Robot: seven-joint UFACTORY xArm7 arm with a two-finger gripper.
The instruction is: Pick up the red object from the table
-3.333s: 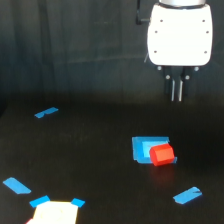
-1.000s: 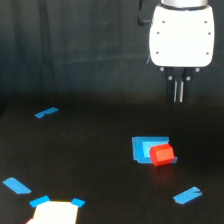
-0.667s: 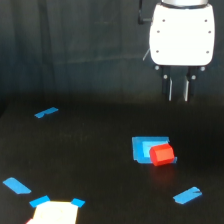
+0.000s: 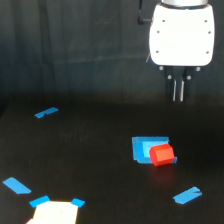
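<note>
Hanging high above the black matte table [image 4: 75,150], the white gripper [image 4: 178,91] shows fingers nearly together, grasping nothing; it should spread them and descend onto the small red-orange block [image 4: 162,154] touching the light-blue square piece [image 4: 142,148].

A: State the arm's position.

B: The white, rounded arm housing [image 4: 181,34] hangs at the upper part of the exterior view's right. Its gripper [image 4: 178,89] points straight down, the two thin fingers nearly together with only a narrow slit between them, holding nothing, well above the flat black matte table [image 4: 90,150].

A: And the target?

B: The small bright red-orange block [image 4: 162,154] rests on the table, overlapping the right edge of a light-blue square piece [image 4: 143,147]. Blue tape strips [image 4: 46,113] lie scattered about; a pale patch [image 4: 55,214] sits at the bottom edge.
</note>
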